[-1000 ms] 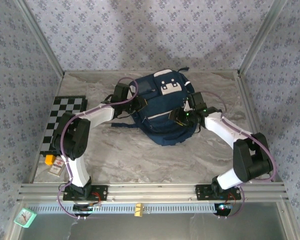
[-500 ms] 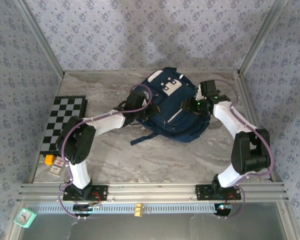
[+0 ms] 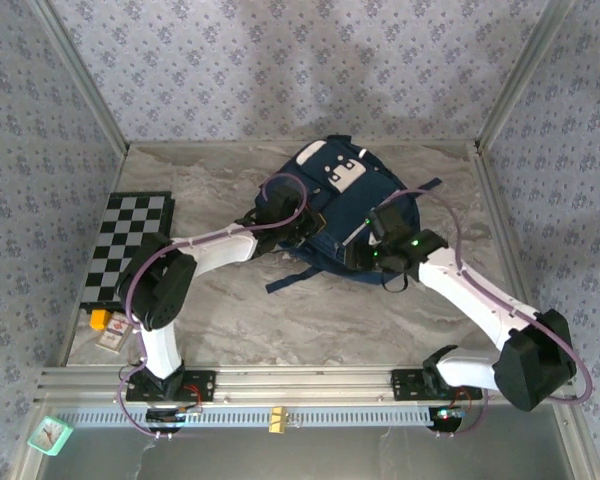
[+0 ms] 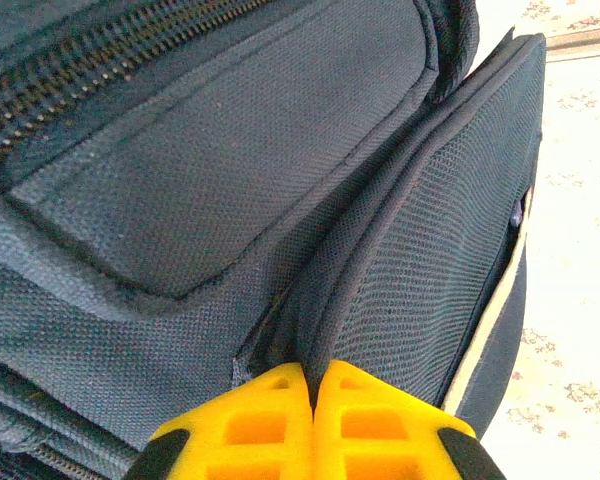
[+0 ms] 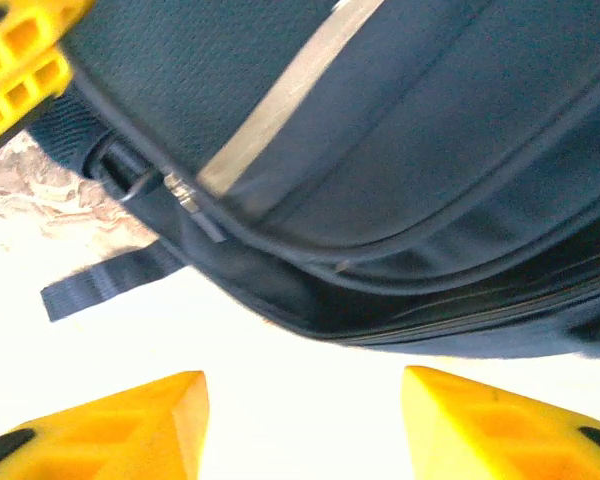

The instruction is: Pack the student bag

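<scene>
Swinging in from the bag's right flank, the right arm is now reaching to its near edge, and the student bag (image 3: 355, 200) is lying farther toward the back right of the worktop (image 3: 230, 320) than a second ago, its white buckle patch (image 3: 342, 172) facing the rear. At the bag's left side the left pincer (image 4: 312, 395) is pressing its tips tightly together against a fold; whether cloth is caught between them cannot be told. The right pincer (image 5: 302, 390) is standing moderately wide, holding nothing and hovering just short of the bag's zipped edge, near a loose strap (image 5: 100, 285) trailing on the worktop. A checkerboard (image 3: 130, 245) is lying well apart at the left.
</scene>
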